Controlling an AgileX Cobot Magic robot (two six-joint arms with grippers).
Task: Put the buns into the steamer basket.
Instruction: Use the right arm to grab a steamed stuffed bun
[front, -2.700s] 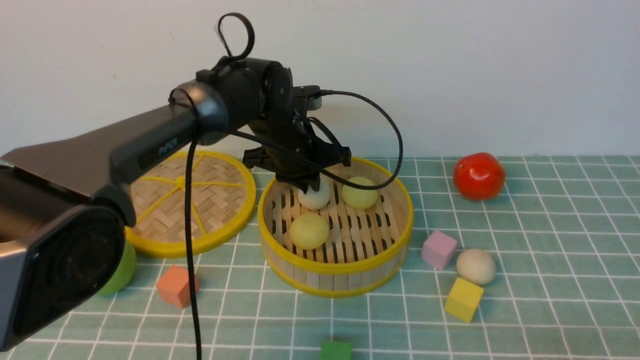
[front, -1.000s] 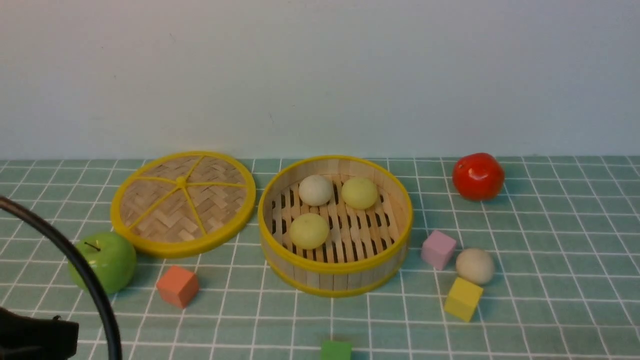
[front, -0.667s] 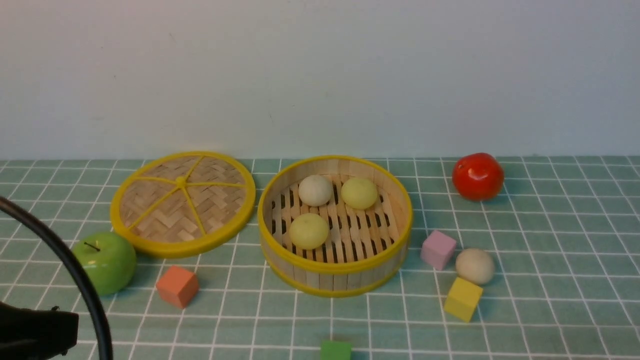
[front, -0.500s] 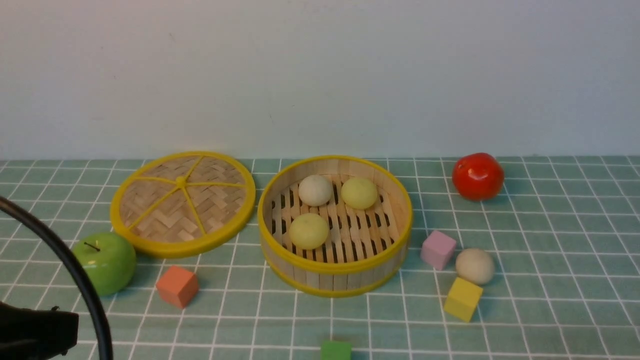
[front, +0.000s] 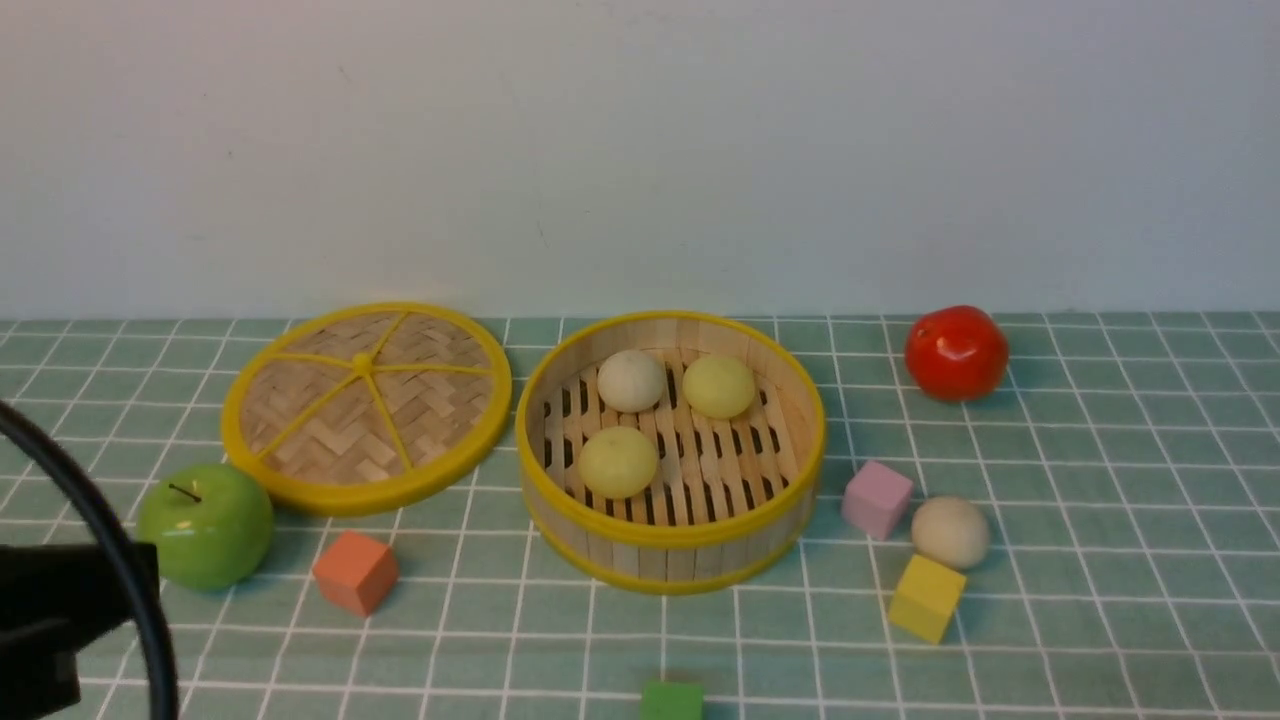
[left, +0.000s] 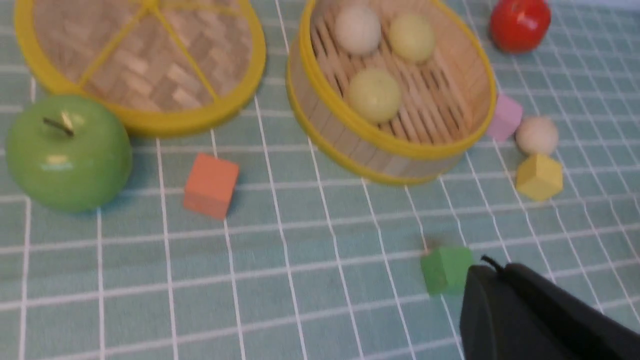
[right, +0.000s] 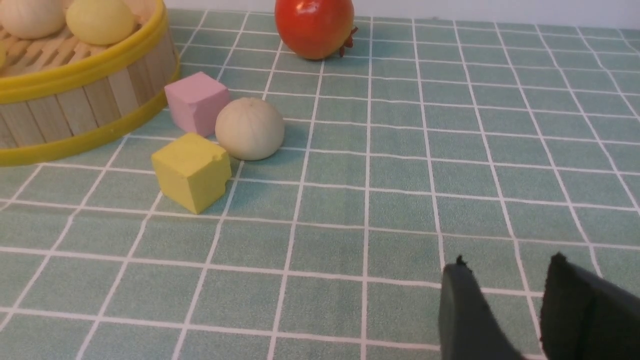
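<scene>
Steamer basket (front: 670, 535) holds three buns (front: 619, 462); fourth bun (front: 950, 532) outside. Right gripper (right: 507, 258) parted, empty; left gripper (left: 495, 280) shut.

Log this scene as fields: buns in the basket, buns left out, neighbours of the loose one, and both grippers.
steamer basket: holds three buns
inside: cream bun, far yellow-green bun, near yellow-green bun
outside: loose cream bun, right of the basket
beside it: pink cube, yellow cube
right gripper: jaws apart, empty
left gripper: jaws shut
</scene>
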